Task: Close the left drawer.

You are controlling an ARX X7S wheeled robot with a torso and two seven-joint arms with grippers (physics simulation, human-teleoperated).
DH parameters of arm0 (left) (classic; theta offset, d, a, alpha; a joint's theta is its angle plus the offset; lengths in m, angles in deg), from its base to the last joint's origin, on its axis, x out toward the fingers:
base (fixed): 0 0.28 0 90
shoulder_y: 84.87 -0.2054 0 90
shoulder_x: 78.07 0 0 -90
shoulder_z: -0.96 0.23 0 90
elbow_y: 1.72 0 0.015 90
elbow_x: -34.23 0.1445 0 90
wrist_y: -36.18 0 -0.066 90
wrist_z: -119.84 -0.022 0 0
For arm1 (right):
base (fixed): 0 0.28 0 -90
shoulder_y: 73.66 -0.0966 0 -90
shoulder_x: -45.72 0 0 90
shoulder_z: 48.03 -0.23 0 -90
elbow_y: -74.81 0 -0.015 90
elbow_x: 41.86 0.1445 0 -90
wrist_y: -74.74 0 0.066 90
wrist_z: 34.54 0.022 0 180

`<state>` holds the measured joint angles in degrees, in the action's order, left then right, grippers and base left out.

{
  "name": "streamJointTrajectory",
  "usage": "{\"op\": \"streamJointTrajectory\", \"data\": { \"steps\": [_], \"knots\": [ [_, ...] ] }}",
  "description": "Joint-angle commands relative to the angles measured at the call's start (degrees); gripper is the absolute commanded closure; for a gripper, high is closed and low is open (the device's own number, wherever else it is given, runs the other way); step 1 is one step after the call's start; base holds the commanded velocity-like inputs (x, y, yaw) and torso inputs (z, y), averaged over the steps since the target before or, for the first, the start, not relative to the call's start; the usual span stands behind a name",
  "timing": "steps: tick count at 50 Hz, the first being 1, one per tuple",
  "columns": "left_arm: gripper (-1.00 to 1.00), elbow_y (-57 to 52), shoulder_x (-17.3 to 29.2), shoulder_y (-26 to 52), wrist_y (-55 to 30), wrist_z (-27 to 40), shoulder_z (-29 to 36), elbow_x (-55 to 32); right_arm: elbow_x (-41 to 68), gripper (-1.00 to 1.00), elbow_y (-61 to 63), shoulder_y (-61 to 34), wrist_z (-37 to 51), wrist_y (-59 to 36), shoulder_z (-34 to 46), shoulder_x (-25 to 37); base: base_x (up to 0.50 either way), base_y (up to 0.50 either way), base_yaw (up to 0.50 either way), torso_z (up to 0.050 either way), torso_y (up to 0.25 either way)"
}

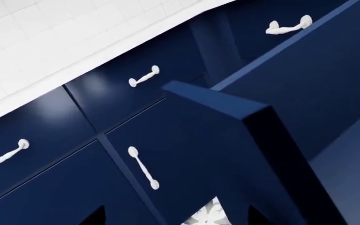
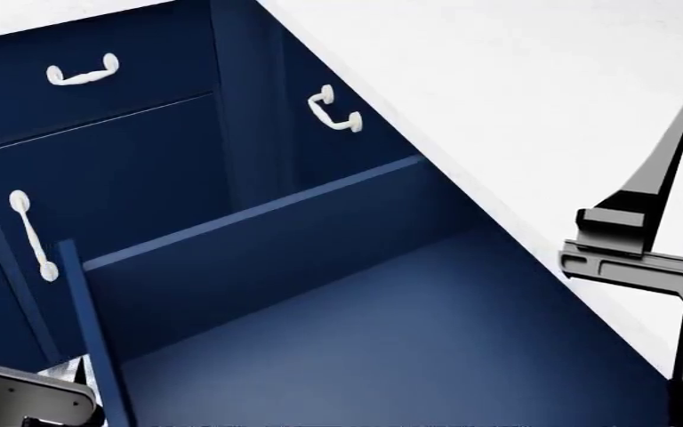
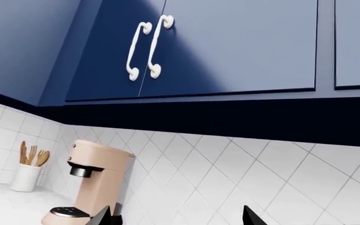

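— Left drawer (image 2: pixel 354 302) in the head view?
— Pulled far out below the white counter (image 2: pixel 532 98); right gripper (image 2: pixel 638 231) beside it, jaw state unclear.
— Left wrist view?
— Drawer corner close — left gripper's state can't be told.
— Right wrist view?
— Fingertips (image 3: pixel 108 216) spread apart, facing a coffee machine (image 3: pixel 92 187).

I see the left drawer (image 2: pixel 354 311) pulled out below the countertop (image 2: pixel 532 107). My right gripper (image 2: pixel 644 222) sits at three o'clock, over the countertop.
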<state>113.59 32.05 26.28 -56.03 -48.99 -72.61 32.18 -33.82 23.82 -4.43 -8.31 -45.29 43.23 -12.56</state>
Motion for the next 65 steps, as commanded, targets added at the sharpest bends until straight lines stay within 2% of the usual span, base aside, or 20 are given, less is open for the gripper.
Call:
{"op": "streamJointTrajectory", "data": {
  "steps": [1,65],
  "knots": [
    [-1.0,1.3,-2.1,0.2,0.5,-2.5,2.8,-0.7,0.4,-1.0,0.5,0.7,0.0,0.1,-0.9,0.2,0.0,0.0,0.0,0.0,0.0],
    [-1.0,19.7,-11.4,8.1,9.4,-6.6,8.8,-0.9,1.5,-1.0,1.2,1.5,0.7,-1.0,-3.3,1.1,0.0,0.0,0.0,-0.001,0.0]
  ]
}}
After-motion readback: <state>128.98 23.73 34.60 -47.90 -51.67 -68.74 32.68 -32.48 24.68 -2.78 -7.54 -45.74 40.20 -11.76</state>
